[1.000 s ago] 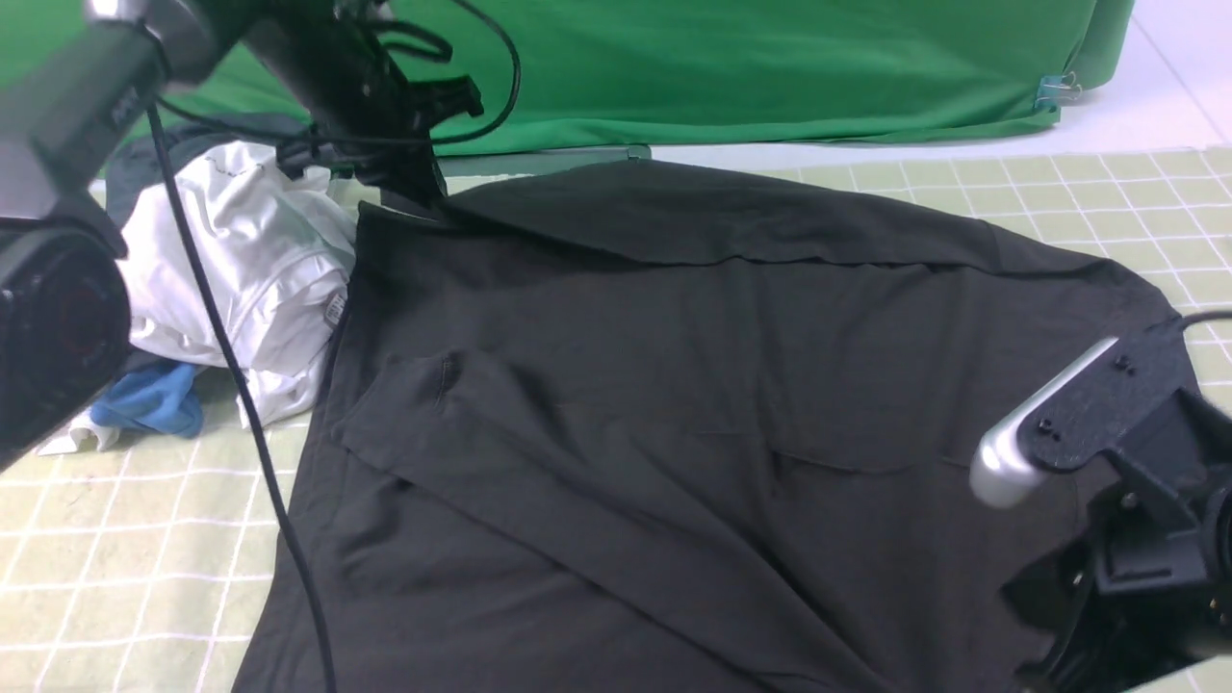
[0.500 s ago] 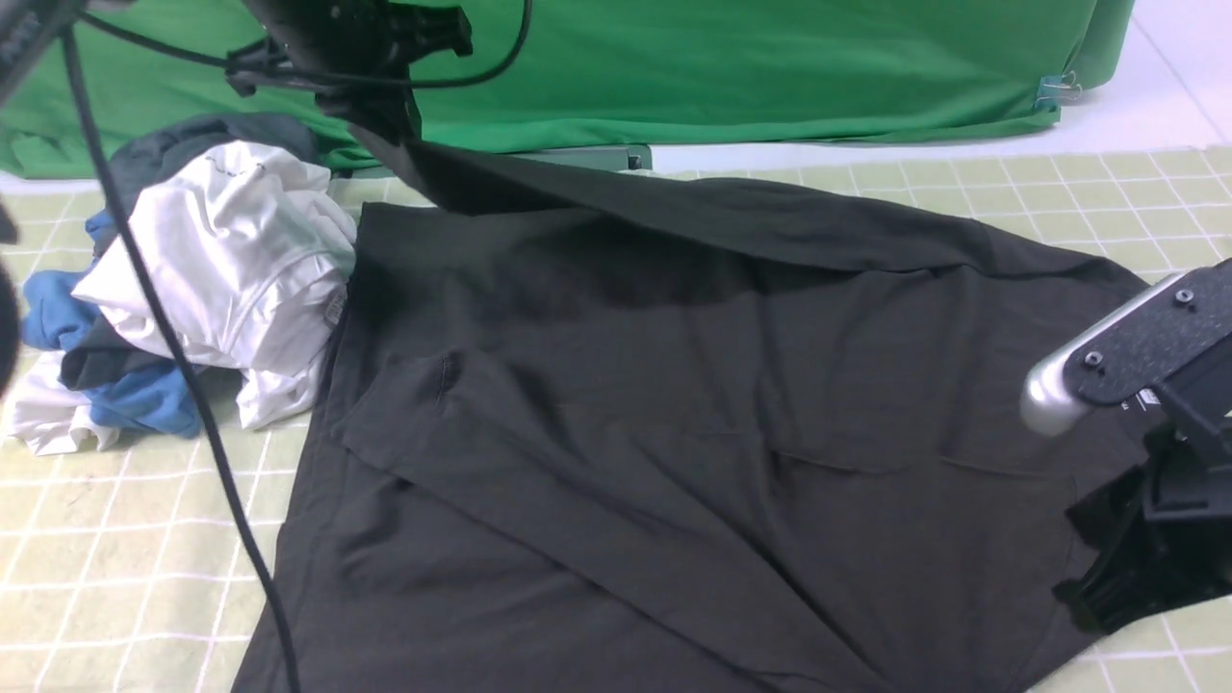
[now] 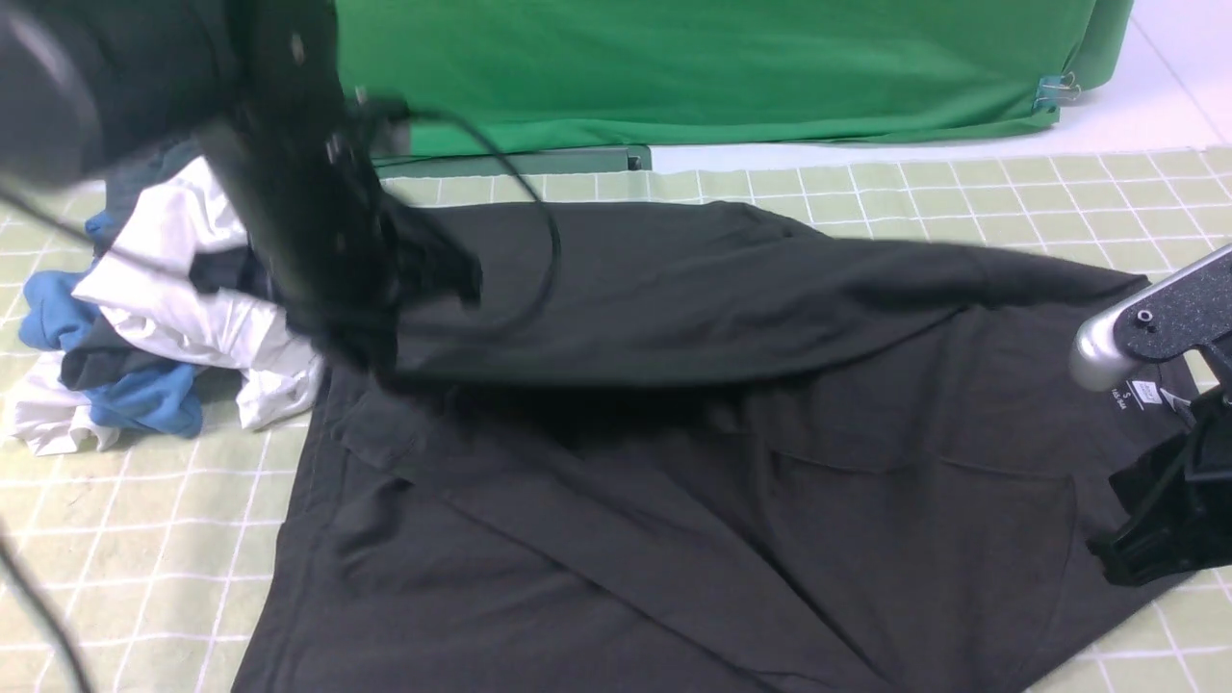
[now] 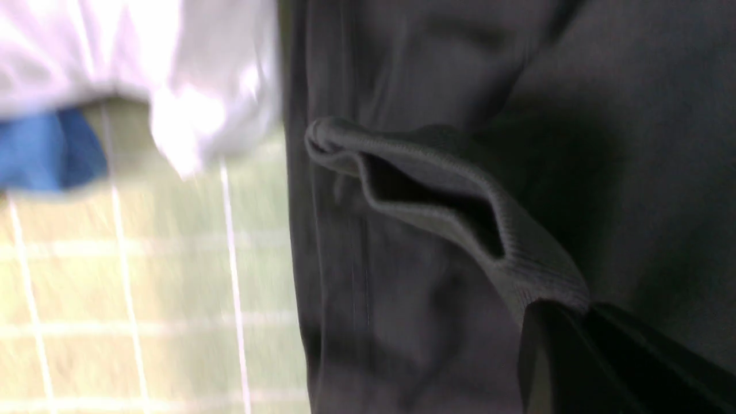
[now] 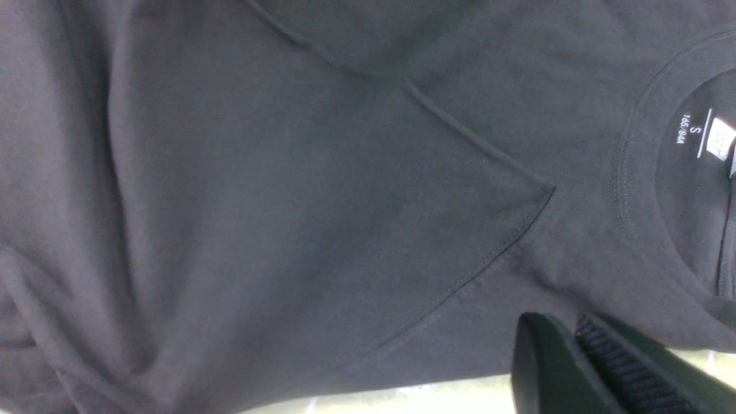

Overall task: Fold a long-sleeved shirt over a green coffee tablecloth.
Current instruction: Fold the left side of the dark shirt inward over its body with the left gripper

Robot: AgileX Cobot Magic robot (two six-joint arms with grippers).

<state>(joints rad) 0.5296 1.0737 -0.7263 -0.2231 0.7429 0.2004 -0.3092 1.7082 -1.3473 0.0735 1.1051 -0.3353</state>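
Note:
The long-sleeved shirt (image 3: 674,433) lies spread, black-charcoal, across the green coffee tablecloth (image 3: 125,539). My left gripper (image 3: 371,361) is blurred over the shirt's left side, shut on the ribbed sleeve cuff (image 4: 437,190). The sleeve stretches from it across the body toward the right shoulder. In the left wrist view the cuff hangs open from my left gripper (image 4: 560,307). My right gripper (image 3: 1145,539) sits at the shirt's right edge near the white neck label (image 3: 1141,395). In the right wrist view my right gripper (image 5: 569,325) looks shut and empty above the shoulder, beside the neck label (image 5: 696,132).
A pile of white and blue garments (image 3: 173,318) lies on the tablecloth just left of the shirt, close to my left arm. Plain bright green fabric (image 3: 722,67) with a clip (image 3: 1054,91) hangs along the far edge.
My left gripper lifted the sleeve from the far left corner, then swung it down and toward me over the shirt body. My right arm drew back to the right, uncovering the neck label.

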